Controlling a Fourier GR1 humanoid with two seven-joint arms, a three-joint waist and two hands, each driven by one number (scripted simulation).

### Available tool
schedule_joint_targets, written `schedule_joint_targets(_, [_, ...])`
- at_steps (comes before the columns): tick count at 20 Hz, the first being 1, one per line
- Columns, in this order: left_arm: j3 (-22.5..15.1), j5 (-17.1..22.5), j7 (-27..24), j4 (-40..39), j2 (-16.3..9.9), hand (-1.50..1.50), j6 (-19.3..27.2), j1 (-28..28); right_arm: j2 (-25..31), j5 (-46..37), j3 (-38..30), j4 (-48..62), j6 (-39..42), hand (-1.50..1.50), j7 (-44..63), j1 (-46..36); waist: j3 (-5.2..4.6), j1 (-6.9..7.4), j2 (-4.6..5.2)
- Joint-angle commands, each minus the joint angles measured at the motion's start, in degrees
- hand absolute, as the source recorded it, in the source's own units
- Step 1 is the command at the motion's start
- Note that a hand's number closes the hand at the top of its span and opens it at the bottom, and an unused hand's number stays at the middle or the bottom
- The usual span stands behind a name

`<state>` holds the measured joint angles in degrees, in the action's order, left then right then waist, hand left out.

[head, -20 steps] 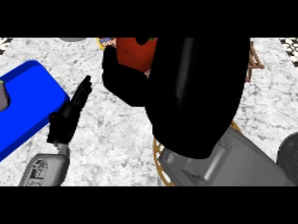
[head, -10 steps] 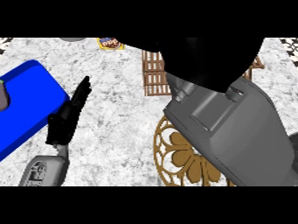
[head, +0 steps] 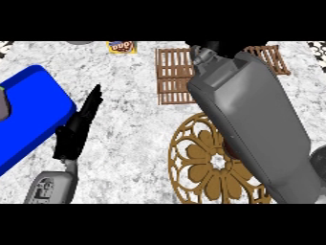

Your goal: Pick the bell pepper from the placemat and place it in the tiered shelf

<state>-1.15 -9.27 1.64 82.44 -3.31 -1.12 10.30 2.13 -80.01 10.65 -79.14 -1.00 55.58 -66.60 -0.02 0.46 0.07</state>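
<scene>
Right forearm [head: 254, 124] over the slatted tiered shelf [head: 172, 76], upper centre.
Right hand [head: 208, 48] barely shows at the top; its fingers cannot be told. Bell pepper unseen, so it could miss the shelf unnoticed. Left hand [head: 81, 124] straight-fingered, holds nothing, lower left.

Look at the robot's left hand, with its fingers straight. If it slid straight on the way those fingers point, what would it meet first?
The left hand points up and slightly right across bare counter. Nothing lies in that line until the small packet near the far edge; it might pass just left of it, since height is unclear.
</scene>
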Motion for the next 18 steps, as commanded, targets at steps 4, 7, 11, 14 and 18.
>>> schedule_joint_targets(4, [-1.6, -1.7, -0.8, 1.0, 1.3, 0.0, 1.4, -0.9, 0.2, -2.2, -3.5, 9.4, -12.6, 1.5, -3.4, 2.0, 0.0, 0.16, 0.08])
schedule_joint_targets(7, [-0.8, -0.7, -0.5, -0.3, 0.3, 0.0, -0.2, -0.6, -2.0, 5.4, -8.6, 4.1, -21.8, 1.5, -5.1, 1.3, 0.07, 0.53, 0.32])
schedule_joint_targets(11, [1.7, 0.7, -2.0, -0.4, -1.7, 0.0, -1.0, -1.1, 1.1, 10.2, -10.7, 4.6, -26.1, 1.5, -13.2, 6.8, 0.03, -0.11, 0.05])
schedule_joint_targets(14, [1.6, 1.3, -0.3, -0.1, -1.3, 0.0, -1.5, -0.2, 1.3, 13.0, -12.3, 8.4, -27.7, 1.5, -16.3, 6.0, 0.02, -0.06, 0.04])
schedule_joint_targets(18, [0.7, 0.7, 0.8, 1.6, -0.5, 0.0, -1.0, -0.4, 1.6, 13.9, -14.1, 14.3, -31.4, 1.5, -18.8, 3.5, 0.01, 0.16, 0.04])
